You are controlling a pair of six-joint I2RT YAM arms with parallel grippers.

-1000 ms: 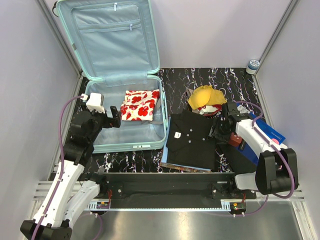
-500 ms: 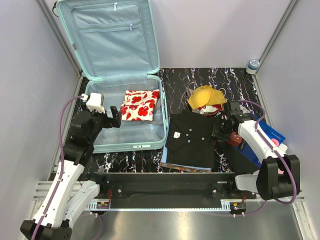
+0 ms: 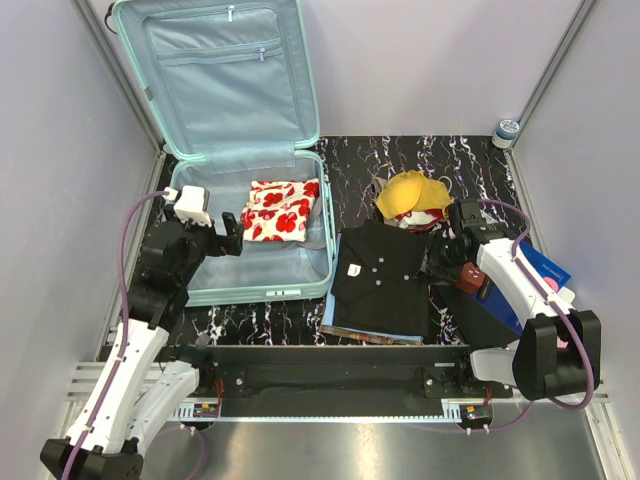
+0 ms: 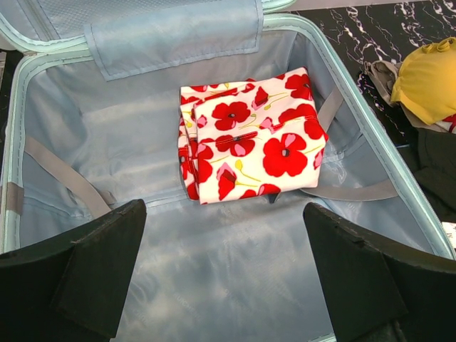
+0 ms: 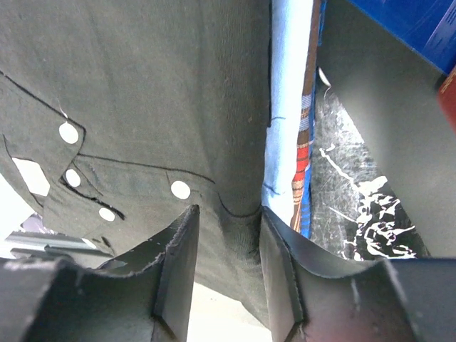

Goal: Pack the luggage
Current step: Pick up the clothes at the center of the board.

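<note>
Shifted a little away from its base since a second ago, the right claw (image 5: 228,217) is seen part open around the edge of a black shirt (image 3: 385,280), a fold of cloth lying between its fingers. The mint-green suitcase (image 3: 260,293) is laid open beneath and ahead of the left claw (image 4: 222,212), which is held wide open over the near half; the lid is raised upright beyond it. The shirt is spread flat ahead of the right claw, over a folded light-blue cloth (image 5: 288,107) seen just beside one finger. A red-flowered bundle (image 4: 249,142) is set inside the suitcase, straight ahead of the left claw. A yellow hat (image 3: 412,192) is left just past the right claw.
</note>
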